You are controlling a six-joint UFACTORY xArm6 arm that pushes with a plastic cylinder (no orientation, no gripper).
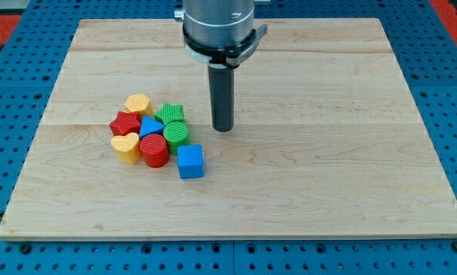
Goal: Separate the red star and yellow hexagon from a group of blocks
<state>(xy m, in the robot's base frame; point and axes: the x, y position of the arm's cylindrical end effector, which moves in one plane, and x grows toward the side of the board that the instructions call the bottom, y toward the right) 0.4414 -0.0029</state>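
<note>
A tight group of blocks lies on the wooden board at the view's left. The yellow hexagon is at the group's top left. The red star touches it just below, on the group's left edge. Also in the group are a green star, a green cylinder, a blue block, a red cylinder and a yellow heart. A blue cube sits at the lower right of the group. My tip stands to the right of the green cylinder, apart from all blocks.
The board lies on a blue perforated table that shows around its edges. The arm's grey body hangs over the board's top middle.
</note>
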